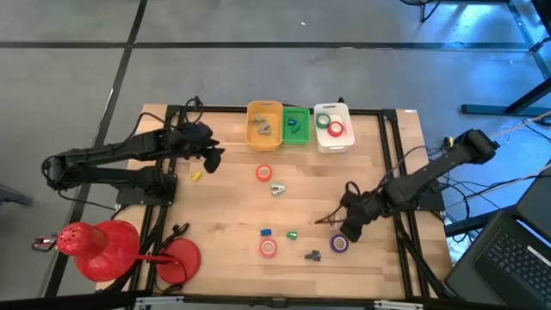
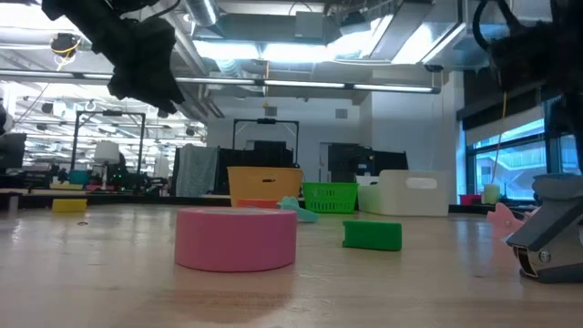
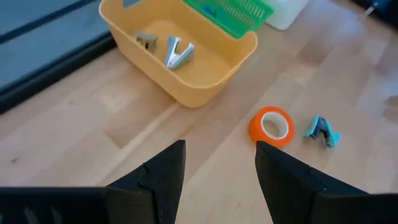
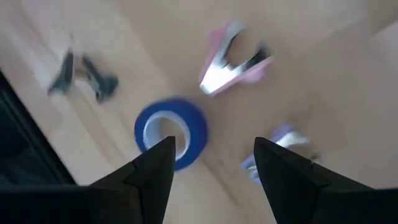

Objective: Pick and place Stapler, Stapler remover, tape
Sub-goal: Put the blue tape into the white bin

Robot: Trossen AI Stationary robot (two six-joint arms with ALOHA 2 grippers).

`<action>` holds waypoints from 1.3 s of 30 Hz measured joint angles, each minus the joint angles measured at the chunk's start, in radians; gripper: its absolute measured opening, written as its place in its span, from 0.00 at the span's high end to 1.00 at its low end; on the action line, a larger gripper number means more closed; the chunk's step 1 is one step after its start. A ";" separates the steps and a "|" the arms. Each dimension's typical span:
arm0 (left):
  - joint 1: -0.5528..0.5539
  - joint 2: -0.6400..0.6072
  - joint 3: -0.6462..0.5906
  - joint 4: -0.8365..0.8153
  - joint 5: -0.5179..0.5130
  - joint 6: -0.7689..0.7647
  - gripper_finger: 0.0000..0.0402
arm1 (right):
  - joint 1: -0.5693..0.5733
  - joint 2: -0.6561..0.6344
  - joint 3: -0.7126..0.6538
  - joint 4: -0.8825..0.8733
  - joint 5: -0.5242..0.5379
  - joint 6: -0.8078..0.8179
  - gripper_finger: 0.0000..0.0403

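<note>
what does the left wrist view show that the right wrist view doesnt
Only the left wrist view shows the yellow bin holding two staple removers, the green basket behind it, an orange tape roll and a teal staple remover on the table.

Only the right wrist view shows a blue tape roll, a pink staple remover, a dark staple remover and a small purple item, too blurred to name.

Both show that arm's own open tool, left and right, empty above the wooden table.
</note>
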State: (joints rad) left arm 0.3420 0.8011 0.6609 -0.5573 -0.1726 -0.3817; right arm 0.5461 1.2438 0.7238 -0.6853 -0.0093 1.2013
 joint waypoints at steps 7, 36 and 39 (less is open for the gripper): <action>0.000 0.000 0.000 0.024 0.000 0.000 0.54 | 0.030 0.139 0.000 0.098 -0.077 -0.054 0.45; 0.000 0.001 0.000 0.040 0.010 -0.060 0.54 | 0.028 0.162 0.035 0.176 -0.087 -0.012 0.91; 0.000 0.001 0.000 0.040 0.010 -0.059 0.54 | 0.002 0.080 0.092 0.033 -0.004 -0.046 0.91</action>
State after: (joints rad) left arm 0.3420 0.8022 0.6609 -0.5173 -0.1631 -0.4410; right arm 0.5480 1.3243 0.8160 -0.6522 -0.0134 1.1552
